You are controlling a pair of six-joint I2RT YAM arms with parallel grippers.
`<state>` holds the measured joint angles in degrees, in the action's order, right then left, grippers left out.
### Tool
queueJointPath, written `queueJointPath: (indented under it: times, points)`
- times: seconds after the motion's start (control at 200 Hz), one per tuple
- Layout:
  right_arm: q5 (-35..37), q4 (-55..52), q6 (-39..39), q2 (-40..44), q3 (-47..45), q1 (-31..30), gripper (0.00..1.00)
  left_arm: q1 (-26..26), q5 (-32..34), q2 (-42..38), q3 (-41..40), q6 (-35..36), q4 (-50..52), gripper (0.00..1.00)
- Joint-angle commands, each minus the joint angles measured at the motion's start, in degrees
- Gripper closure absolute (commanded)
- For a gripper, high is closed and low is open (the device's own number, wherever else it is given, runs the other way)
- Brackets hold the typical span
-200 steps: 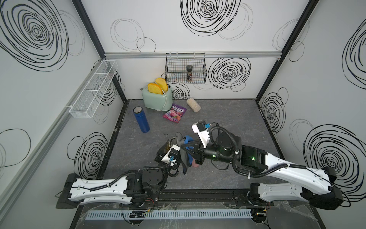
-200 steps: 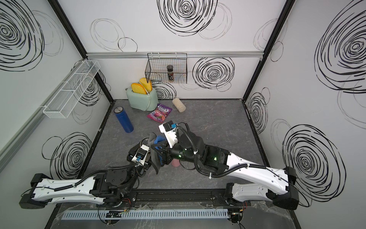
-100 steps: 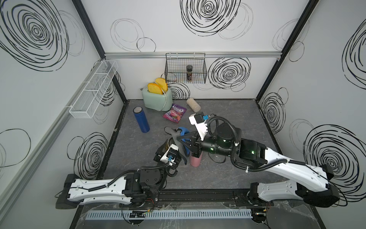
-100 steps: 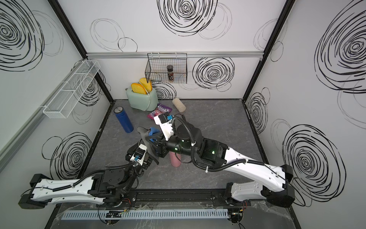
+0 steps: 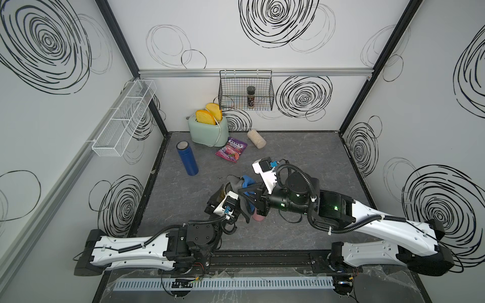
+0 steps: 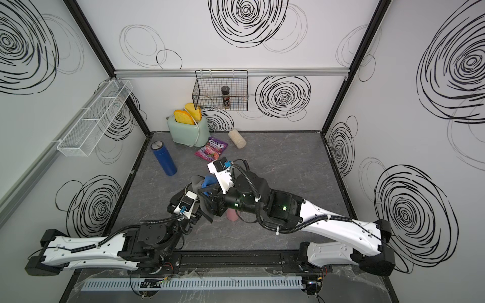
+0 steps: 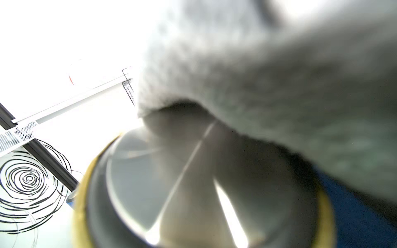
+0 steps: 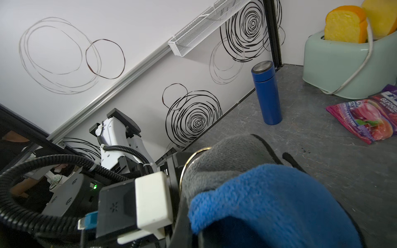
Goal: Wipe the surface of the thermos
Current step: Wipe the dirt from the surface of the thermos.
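My left gripper (image 5: 221,193) is shut on the thermos (image 5: 225,189), held above the floor near the front middle. Of the thermos only a gold rim (image 8: 194,153) and a grey lid (image 7: 133,182) show. A grey and blue cloth (image 5: 246,182) is draped over its top. It fills the near part of the right wrist view, cloth (image 8: 268,193), and blurs most of the left wrist view, cloth (image 7: 257,75). My right gripper (image 5: 249,194) is shut on that cloth and presses it against the thermos. Its fingertips are buried in the fabric.
A pink cylinder (image 5: 257,216) stands on the floor under the right arm. A blue flask (image 5: 187,158) stands by the left wall. Toaster with bread (image 5: 208,129), candy bag (image 5: 231,152) and beige roll (image 5: 256,138) lie at the back. Wire basket (image 5: 246,90) hangs above.
The right gripper carried the cloth toward the back over the thermos, then drew it forward again. The left gripper kept its hold and barely shifted.
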<state>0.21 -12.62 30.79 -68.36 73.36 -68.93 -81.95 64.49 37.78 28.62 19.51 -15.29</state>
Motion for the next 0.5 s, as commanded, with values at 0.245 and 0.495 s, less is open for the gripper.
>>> queueJointPath:
  times: [0.245,0.495]
  points:
    - [0.3,-4.64,-4.29,-6.04,6.52,-0.48,1.0,-0.66,0.76,-2.24,3.35,-3.84,-1.89,1.0]
    - [6.96,-6.13,-0.64,-1.43,-3.02,-6.28,1.0,-0.34,0.24,-3.15,2.32,-3.73,-2.28,1.0]
